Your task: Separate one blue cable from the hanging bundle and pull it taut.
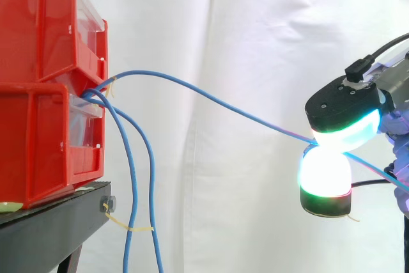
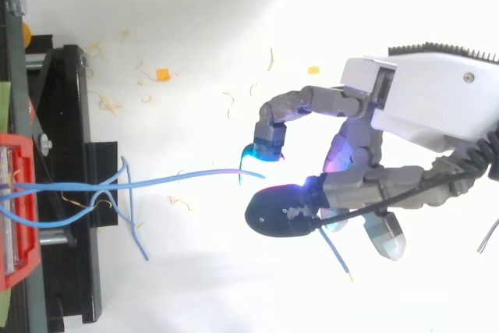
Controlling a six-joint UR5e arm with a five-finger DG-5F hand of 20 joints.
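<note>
One cable [image 1: 223,101] is pinched between two glowing pads [image 1: 326,171] of the hand [image 1: 345,103], at right. It is strung from the red bins [image 1: 38,126] at left, slightly bowed. Two other cables [image 1: 133,177] are seen hanging just right of the bins.

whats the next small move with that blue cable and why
Probably draw the hand a little further away from the red bins, keeping the pinch. The blue cable between its pads is apart from the two hanging cables, but it arcs from the bins rather than running straight, so some slack seems left.
</note>
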